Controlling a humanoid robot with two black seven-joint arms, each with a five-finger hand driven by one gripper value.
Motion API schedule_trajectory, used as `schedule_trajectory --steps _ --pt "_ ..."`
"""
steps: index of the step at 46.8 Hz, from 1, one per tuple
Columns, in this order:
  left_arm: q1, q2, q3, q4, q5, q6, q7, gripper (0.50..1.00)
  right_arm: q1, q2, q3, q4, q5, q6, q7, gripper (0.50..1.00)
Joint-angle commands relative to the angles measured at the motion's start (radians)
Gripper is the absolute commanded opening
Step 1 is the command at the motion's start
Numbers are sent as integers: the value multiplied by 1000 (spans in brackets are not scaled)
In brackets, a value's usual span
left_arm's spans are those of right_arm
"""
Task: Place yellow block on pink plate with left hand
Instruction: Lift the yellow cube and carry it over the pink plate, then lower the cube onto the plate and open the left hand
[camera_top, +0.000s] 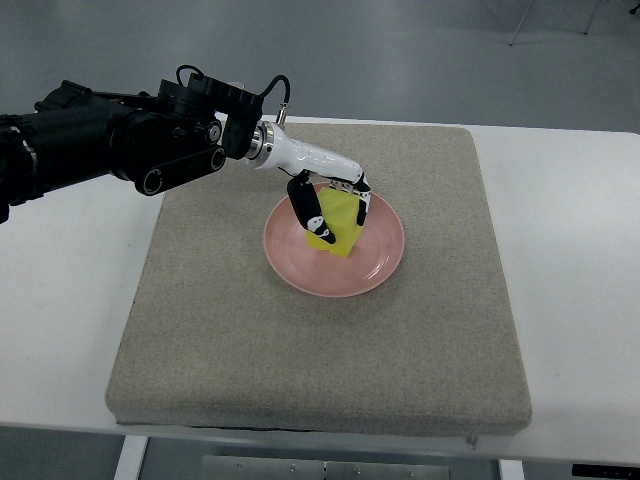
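Left hand (330, 205) has its fingers wrapped around the yellow block (337, 225), which looks like it's sitting low over or on the pink plate (375, 265), around the plate's middle, slightly toward its far side. Can't tell if it's fully touching down yet. I'd say lower it gently until it's flat, then spread the fingers and lift straight up so nothing tips. Plate sits mid-mat (250, 340), a bit toward the mat's far edge, with loads of bare mat on all sides and white table (570, 280) beyond. Right hand isn't visible.

Black left arm (110, 145) (looped black cable on top), white hand (325, 195) with black finger segments.
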Motion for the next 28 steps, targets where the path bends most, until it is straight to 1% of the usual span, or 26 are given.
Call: schedule_trajectory --steps 1,3,5,7,10,12,16,20,28 --pt "6 1 2 0 0 3 -1 529 0 0 0 0 0 0 0 924" --pt "6 1 0 0 0 3 -1 576 0 0 0 0 0 0 0 924" --pt "6 1 0 0 0 4 -1 647 -1 0 0 0 0 0 0 924" --pt "8 1 0 0 0 4 0 700 0 0 0 0 0 0 0 924" --pt "6 1 0 -1 -2 3 -3 765 0 0 0 0 0 0 0 924" --pt "6 1 0 -1 -2 3 -3 791 0 0 0 0 0 0 0 924" --pt "6 1 0 -1 -3 3 -1 883 0 0 0 0 0 0 0 924" --pt "6 3 -2 -1 -5 -3 -1 938 0 0 0 0 0 0 0 924" --pt "6 5 0 -1 -3 -3 -1 943 0 0 0 0 0 0 0 924"
